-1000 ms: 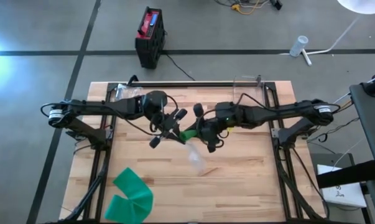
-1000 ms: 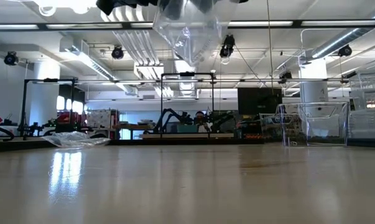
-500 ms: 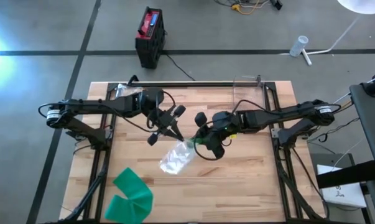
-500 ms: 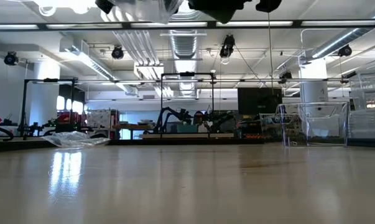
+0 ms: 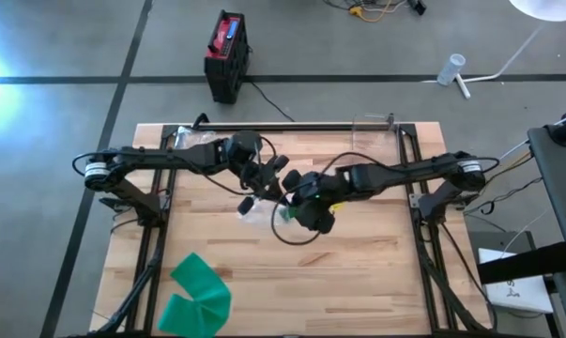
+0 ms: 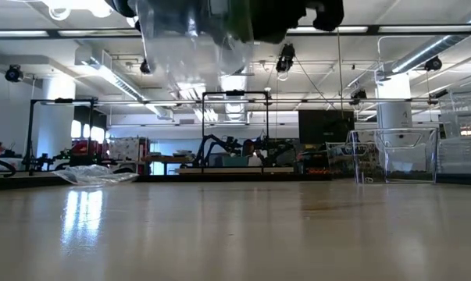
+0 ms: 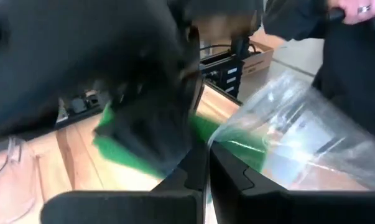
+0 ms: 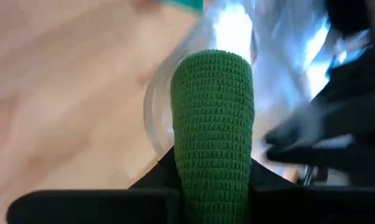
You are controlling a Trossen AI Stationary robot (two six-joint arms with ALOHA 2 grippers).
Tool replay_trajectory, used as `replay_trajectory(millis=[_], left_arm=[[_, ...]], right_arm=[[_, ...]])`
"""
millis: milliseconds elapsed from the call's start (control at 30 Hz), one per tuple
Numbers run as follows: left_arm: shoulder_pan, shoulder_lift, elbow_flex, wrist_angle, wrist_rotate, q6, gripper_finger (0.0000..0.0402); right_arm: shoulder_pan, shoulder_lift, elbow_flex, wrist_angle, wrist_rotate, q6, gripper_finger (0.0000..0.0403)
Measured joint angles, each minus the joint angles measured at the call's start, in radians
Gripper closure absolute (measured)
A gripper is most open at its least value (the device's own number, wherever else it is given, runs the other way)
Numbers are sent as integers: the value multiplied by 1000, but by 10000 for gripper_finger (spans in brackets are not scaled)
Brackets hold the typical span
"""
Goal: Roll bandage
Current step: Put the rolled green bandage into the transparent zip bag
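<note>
right gripper (image 5: 301, 208): clamped on green bandage roll (image 8: 213, 124), long axis pointing into clear bag (image 7: 293, 130).
left gripper (image 5: 264, 188): pinched shut on bag, mid-table.

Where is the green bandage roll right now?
The green bandage roll is in the right gripper, mid-table, nosing into the clear plastic bag.

bandage (image 8: 213, 124) knitted cloth; bag (image 7: 299, 134) glossy clear plastic

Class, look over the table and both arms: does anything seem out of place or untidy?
Yes. A loose green bandage strip lies folded and crumpled at the table's near-left corner, far from both arms. They meet mid-table, where the right gripper holds a rolled green bandage at a clear plastic bag.
</note>
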Motion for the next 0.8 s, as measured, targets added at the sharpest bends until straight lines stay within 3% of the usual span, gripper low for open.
replay_trajectory(millis=[267,633,800], left_arm=[[2,-32,0,-94,-96,47,401],[-10,-178,-41,-156,-331,49,401],[-11,-216,-94,-149,-350,39,401]], right_arm=[[0,68,81,-159,140,34,353],[-2,76,82,-290,92,80,353],[-2,77,82,-289,94,77,353]])
